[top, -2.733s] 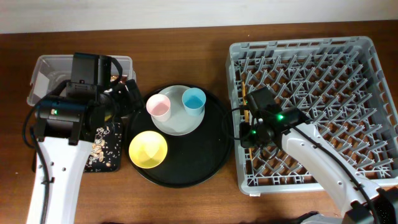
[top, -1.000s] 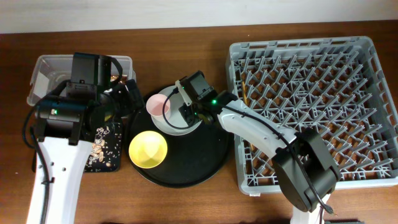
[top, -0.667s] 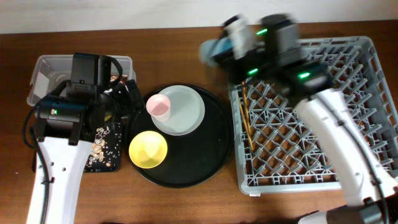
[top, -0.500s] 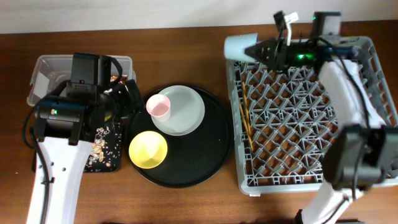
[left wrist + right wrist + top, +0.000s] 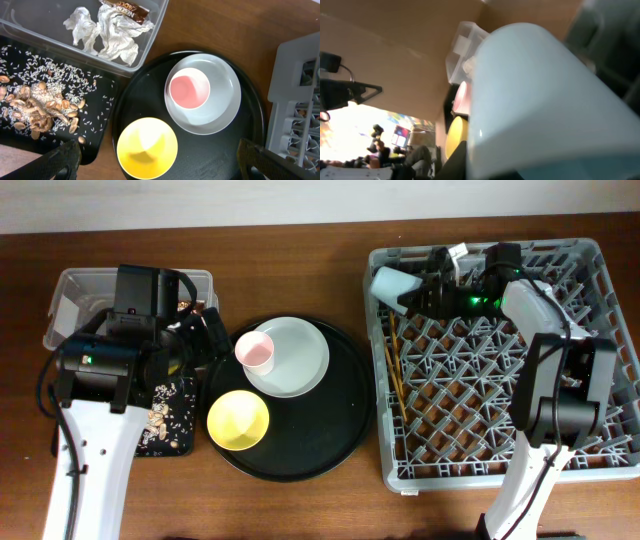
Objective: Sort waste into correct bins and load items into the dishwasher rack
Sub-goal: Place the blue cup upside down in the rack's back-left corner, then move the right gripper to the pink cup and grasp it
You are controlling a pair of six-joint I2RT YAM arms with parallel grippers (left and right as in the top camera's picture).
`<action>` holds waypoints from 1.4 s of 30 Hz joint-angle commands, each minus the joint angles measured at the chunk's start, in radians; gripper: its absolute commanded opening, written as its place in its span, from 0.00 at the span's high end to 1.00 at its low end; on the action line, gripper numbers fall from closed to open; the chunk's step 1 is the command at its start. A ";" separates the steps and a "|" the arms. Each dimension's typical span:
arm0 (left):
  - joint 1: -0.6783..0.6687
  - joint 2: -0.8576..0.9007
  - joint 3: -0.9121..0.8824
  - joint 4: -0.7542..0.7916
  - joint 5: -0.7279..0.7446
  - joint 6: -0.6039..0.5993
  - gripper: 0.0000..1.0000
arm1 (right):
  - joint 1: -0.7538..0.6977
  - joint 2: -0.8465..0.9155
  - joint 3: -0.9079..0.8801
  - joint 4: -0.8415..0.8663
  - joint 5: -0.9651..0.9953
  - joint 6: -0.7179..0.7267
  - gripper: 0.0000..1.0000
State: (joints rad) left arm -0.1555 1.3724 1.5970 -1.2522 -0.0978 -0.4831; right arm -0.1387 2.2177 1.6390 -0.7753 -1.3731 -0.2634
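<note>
Your right gripper point(image 5: 428, 288) has its jaws drawn narrow on the light-blue cup point(image 5: 395, 283) and holds it at the far-left corner of the dishwasher rack point(image 5: 500, 472), just above it. I judge the cup is tipped over there so that it can be set in to drain rather than stood upright. Its long axis lies about level, running along the rack's far wall toward the left edge (you cannot tell from here which end is the mouth). The chopsticks point(image 5: 397, 365) lie inside the rack beside its left wall, pointing front to back. Your left gripper point(image 5: 159, 152) hangs wide open and empty, well left of the rack, where it is out of the way.
</note>
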 commanded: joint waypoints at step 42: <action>0.003 -0.008 0.012 0.000 -0.004 0.005 0.01 | 0.544 -0.581 -0.018 -0.201 0.988 0.137 0.76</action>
State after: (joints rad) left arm -0.1555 1.3724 1.5970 -1.2530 -0.0978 -0.4831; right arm 0.2386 1.5909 1.6146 -1.0386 -0.5068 -0.2310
